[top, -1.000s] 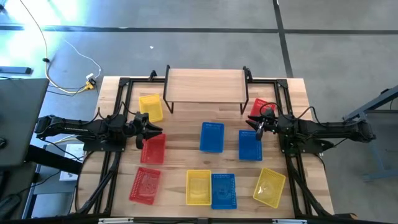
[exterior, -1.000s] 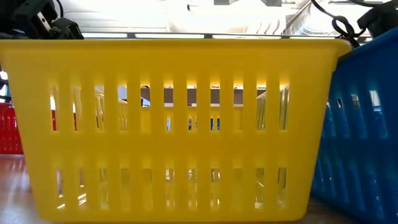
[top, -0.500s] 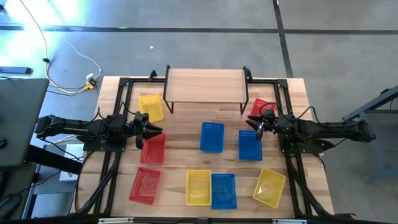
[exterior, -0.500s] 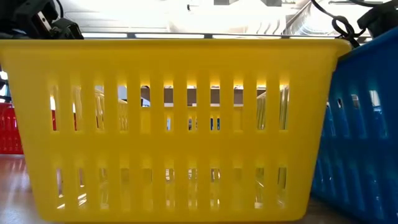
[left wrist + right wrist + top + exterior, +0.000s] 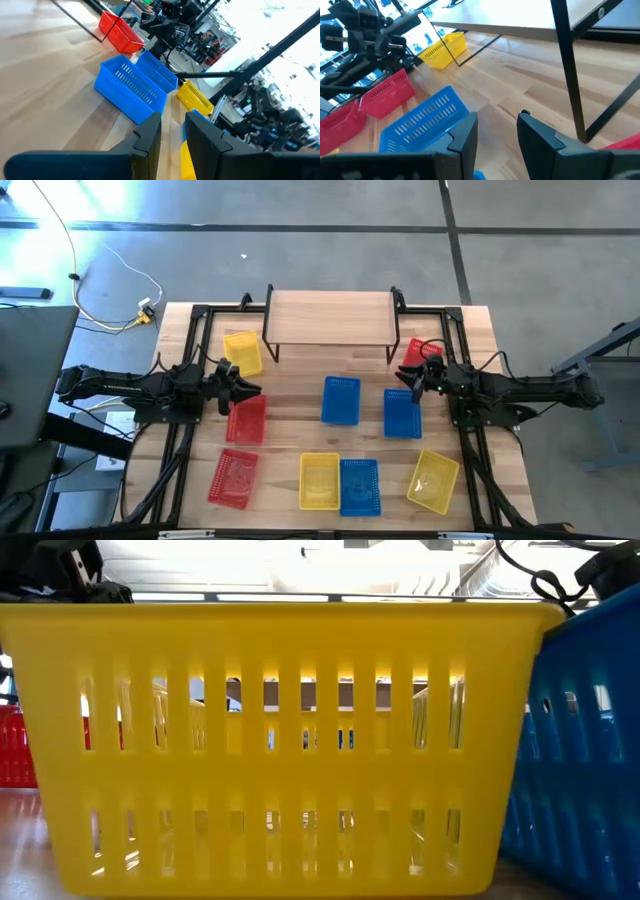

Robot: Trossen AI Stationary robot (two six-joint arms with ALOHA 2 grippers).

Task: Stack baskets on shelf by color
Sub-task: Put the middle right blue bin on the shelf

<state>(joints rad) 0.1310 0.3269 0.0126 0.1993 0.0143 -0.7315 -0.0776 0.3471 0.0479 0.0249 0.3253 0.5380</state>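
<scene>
Nine baskets (image 5: 340, 400) — three red, three yellow, three blue — lie scattered on the table (image 5: 300, 385) before the bare shelf (image 5: 330, 316), as left gripper (image 5: 246, 390) and right gripper (image 5: 403, 379), fingers apparently parted, hover empty

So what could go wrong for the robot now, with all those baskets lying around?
Nothing sits on the shelf yet, so every basket still has to be carried.

1. The yellow basket and blue basket at the front sit side by side, so grabbing one might drag the other.

2. The left claw hangs open right above a red basket, and the right claw right beside another red basket; coming down crooked could knock them away.
</scene>
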